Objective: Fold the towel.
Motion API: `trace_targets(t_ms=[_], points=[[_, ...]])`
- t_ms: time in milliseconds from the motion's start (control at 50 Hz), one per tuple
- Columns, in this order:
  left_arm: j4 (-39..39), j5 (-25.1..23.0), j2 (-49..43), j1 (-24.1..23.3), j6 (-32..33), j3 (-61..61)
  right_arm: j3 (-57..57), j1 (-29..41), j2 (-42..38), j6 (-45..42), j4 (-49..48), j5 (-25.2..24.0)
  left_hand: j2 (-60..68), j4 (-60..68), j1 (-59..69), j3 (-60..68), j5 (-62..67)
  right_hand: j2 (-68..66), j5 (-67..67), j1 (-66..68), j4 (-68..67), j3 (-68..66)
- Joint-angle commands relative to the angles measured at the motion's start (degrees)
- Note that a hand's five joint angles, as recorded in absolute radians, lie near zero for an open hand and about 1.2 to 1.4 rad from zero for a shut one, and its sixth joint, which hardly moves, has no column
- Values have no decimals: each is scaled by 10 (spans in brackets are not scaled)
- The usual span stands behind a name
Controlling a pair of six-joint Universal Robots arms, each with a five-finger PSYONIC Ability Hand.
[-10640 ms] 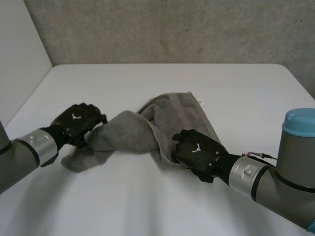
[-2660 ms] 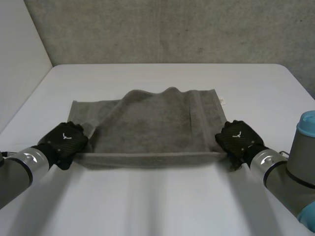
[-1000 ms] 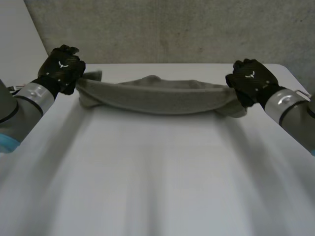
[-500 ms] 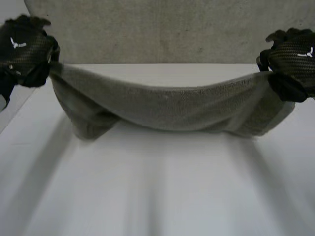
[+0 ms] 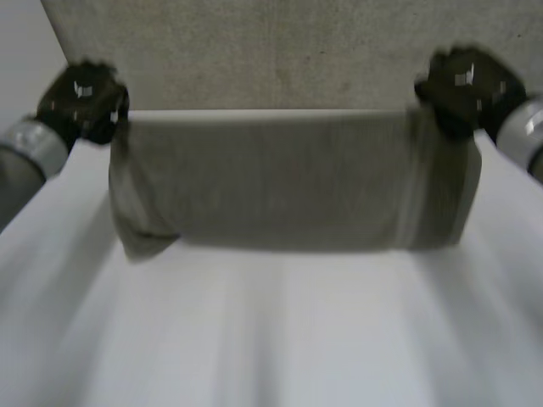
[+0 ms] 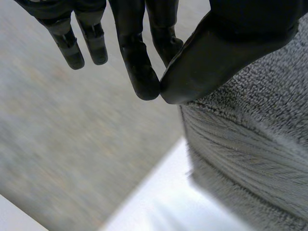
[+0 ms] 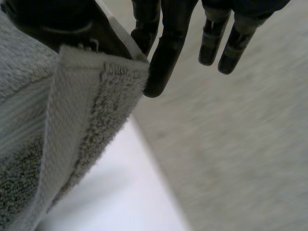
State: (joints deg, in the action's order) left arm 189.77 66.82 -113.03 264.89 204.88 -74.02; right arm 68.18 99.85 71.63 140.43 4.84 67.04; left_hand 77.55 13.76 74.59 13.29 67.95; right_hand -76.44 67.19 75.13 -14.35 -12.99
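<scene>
Fingers (image 6: 139, 72) and thumb pinch each top corner, left hand (image 5: 81, 102) and right hand (image 5: 465, 85). The towel (image 5: 288, 178), sagging a moment ago, now hangs stretched flat above the table (image 5: 280, 339). Looks ready to lay down and fold.

towel (image 5: 288, 182): 1 | hands: 2, left hand (image 5: 81, 102), right hand (image 5: 462, 85) | table (image 5: 280, 339): 1

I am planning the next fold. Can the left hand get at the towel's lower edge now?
Probably not: the left hand is pinching the towel at an upper corner, and the lower edge hangs below it.
</scene>
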Motion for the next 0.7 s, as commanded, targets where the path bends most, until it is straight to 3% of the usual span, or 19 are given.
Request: trace_targets(t_ms=[20,80,120,200,400,560,640,700], points=[[-16,80,-19,-48,-56,264,-274,42,-40,70,-103,58,25,-38,54,-33,20,-36,28,49,44,30],[-13,75,-2,-46,-92,266,-275,40,-29,107,-128,58,25,-38,54,-33,20,-36,28,49,44,30],[-4,51,8,-39,-148,250,-246,39,-25,152,-151,48,25,-38,54,-33,20,-36,28,49,44,30],[4,16,4,-36,-157,215,-195,37,-25,144,-153,34,25,-38,54,-33,20,-36,28,49,44,30],[43,-28,4,-4,-82,44,-21,33,-8,125,-162,3,25,-38,54,-33,20,-36,28,49,44,30],[73,-54,8,8,19,-122,206,26,-1,55,-191,-43,25,-38,54,-33,20,-36,28,49,44,30],[69,-56,19,7,28,-156,261,5,3,39,-208,-45,25,-38,54,-33,20,-36,28,49,44,30],[67,-68,79,12,26,-188,294,-5,41,38,-214,-52,25,-38,54,-33,20,-36,28,49,44,30]])
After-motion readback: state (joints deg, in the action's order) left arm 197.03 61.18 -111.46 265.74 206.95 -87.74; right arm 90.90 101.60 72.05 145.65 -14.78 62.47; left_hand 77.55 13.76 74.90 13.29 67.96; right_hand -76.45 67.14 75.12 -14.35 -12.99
